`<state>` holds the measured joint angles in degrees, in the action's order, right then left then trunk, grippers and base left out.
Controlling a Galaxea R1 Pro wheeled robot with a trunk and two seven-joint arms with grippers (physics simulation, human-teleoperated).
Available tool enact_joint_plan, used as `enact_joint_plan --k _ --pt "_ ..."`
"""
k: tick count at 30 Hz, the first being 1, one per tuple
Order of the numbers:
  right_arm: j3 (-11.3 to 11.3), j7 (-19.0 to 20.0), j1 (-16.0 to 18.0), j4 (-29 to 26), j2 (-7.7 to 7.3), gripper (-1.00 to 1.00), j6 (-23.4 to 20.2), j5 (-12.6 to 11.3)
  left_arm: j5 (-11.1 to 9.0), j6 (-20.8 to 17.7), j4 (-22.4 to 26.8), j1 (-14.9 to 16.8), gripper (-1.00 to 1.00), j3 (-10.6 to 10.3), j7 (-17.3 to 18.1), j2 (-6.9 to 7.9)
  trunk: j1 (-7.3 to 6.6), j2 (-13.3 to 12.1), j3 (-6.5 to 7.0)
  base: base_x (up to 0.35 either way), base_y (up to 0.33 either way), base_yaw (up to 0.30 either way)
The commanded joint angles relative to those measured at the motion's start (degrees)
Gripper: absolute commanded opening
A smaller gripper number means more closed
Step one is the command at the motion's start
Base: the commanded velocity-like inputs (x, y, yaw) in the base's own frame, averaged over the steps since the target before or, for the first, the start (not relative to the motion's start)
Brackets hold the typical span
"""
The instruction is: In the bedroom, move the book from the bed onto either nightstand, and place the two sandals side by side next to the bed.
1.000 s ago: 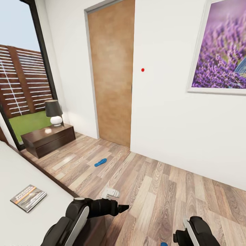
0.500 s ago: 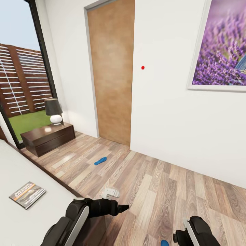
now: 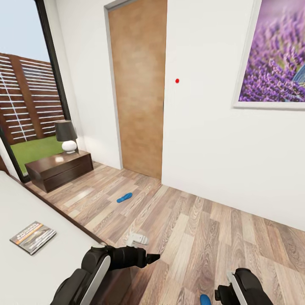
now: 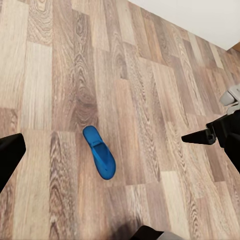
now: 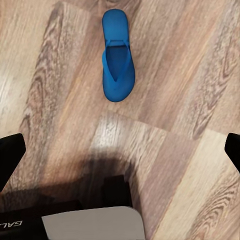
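A book [image 3: 33, 237] is seen flat on the bed [image 3: 25, 203], well left of the left gripper [image 4: 105, 137], whose jaws are spread and empty. Ahead of it, one sandal [image 3: 124, 197] lies on the floor. Below the right gripper [image 5: 120, 145], likewise spread wide, presumably for a pickup, a second sandal [image 5: 117, 56] lies.

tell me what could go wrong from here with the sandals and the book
1. The two sandals lie far apart: one out on the floor toward the door, the other at the head view's bottom edge near the right arm. Rolling forward could run over or nudge the near one.
2. In the right wrist view that sandal lies flat on the planks, so the fingers may slide over it.
3. The book sits near the bed edge; a careless reach might knock it off.
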<state>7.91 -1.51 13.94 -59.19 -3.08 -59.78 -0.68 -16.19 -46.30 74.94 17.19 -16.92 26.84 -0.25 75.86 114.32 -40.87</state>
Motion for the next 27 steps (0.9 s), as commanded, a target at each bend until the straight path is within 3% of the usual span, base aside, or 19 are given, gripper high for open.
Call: enact_joint_plan --k 1,27 --pt "0.00 -0.16 0.03 -0.05 0.00 1.00 -0.22 -0.11 -0.15 -0.37 0.03 0.04 1.00 0.04 0.05 -0.02 0.22 0.44 -0.24 0.000 0.000 0.000" --pt "0.00 -0.16 0.03 -0.13 0.00 1.00 -0.22 -0.11 -0.15 -0.37 0.03 0.04 1.00 0.04 0.05 -0.02 5.93 10.87 -4.91 0.000 0.000 0.000"
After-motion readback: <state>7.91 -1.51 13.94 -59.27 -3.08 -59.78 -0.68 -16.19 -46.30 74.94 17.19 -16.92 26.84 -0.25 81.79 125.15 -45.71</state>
